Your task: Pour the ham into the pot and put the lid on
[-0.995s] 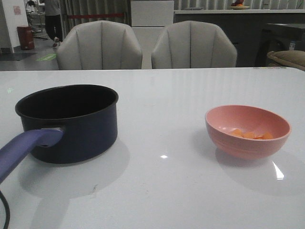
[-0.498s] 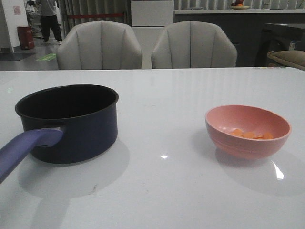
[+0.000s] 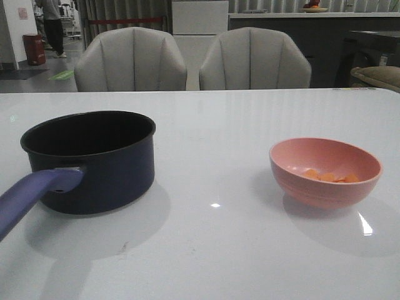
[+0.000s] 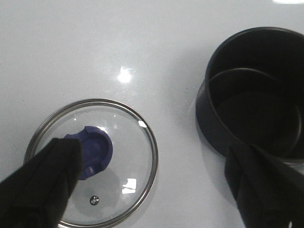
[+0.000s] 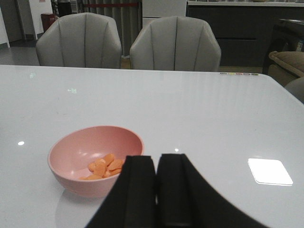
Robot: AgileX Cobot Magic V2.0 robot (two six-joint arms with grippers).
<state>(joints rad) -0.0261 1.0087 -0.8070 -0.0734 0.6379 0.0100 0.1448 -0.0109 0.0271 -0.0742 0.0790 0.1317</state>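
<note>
White glossy worktop (image 3: 250, 125), two grey chairs (image 3: 131, 59) behind far edge. Dark navy pot (image 3: 94, 159) upright on left side of worktop, black inside, nothing visible in it; blue-purple handle (image 3: 34, 197) pointing toward near-left corner. Pink bowl (image 3: 325, 172) upright on right side, well apart from pot. Ham (image 3: 328, 177): small orange pieces heaped on bowl floor; same heap clear in right wrist view (image 5: 105, 166).

Lid (image 4: 92, 161), left wrist view only: clear glass, metal rim, flat on worktop, dark blue knob (image 4: 92, 149) up. Lies beside pot (image 4: 256, 90), not touching, bare worktop between.

Left claw (image 4: 152, 187): fingers spread wide apart, gripping nothing; one finger (image 4: 40, 185) overlapping lid edge and knob in view, other finger (image 4: 266, 185) overlapping pot rim. Contact with either: none.

Right claw (image 5: 156, 190): two black fingers pressed together, nothing between, bowl (image 5: 95, 159) just beyond fingertips, to one side.

Neither claw visible in front view.
</note>
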